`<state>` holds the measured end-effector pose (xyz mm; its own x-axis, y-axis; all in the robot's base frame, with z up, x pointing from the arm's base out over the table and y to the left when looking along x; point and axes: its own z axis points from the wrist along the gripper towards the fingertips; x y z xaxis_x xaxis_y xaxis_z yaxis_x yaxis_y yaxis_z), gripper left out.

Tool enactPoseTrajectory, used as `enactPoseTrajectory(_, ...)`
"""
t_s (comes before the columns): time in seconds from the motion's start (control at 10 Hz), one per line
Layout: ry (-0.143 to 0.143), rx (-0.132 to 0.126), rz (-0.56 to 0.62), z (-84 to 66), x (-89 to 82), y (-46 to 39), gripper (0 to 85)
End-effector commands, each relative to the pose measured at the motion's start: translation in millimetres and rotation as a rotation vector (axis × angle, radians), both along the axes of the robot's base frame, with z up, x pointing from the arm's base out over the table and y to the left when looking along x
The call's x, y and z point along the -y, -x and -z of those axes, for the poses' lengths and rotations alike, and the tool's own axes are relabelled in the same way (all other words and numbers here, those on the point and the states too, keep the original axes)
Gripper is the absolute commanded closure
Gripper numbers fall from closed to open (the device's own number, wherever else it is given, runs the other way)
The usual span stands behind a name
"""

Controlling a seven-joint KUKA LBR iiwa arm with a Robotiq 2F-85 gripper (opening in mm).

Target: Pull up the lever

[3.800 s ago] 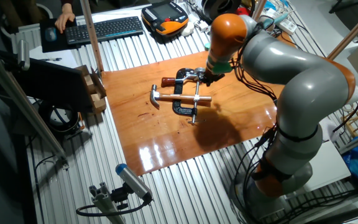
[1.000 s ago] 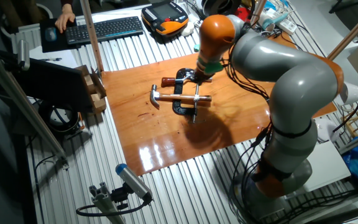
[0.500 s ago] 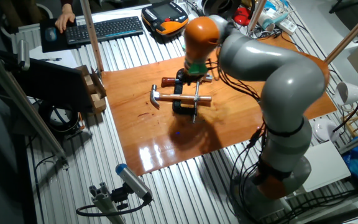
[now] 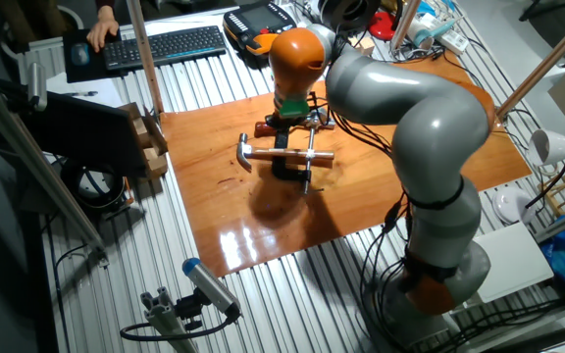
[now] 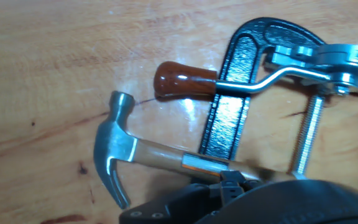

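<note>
The lever (image 4: 306, 188) is seen just above the middle of the fixed view, at the end of the clamp (image 5: 235, 106) screw. The gripper (image 4: 284, 116) is in sight, and it is shut. The hammer (image 5: 120, 149) could be bumped, because it lies across the clamp.

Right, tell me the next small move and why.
Probably shift the hand toward the far end of the screw: the lever seems to sit there, and the gripper hovers over the far end of the clamp, close to it.
</note>
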<state>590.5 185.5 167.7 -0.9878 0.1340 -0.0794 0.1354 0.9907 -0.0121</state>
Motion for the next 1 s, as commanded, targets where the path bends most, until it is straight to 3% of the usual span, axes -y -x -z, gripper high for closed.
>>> enactPoseTrajectory(0.0, -0.005, 0.000, 0.000, 4.5, -0.6, -1.8, 85.0)
enactPoseTrajectory(0.3, -0.012, -0.011, 0.003, 10.2, 0.2, -12.0, 85.0)
enactPoseTrajectory(0.7, -0.029, -0.026, -0.044, 11.8, 0.1, -13.4, 85.0)
enactPoseTrajectory(0.9, -0.032, -0.017, -0.084, 11.8, 0.1, -13.4, 85.0)
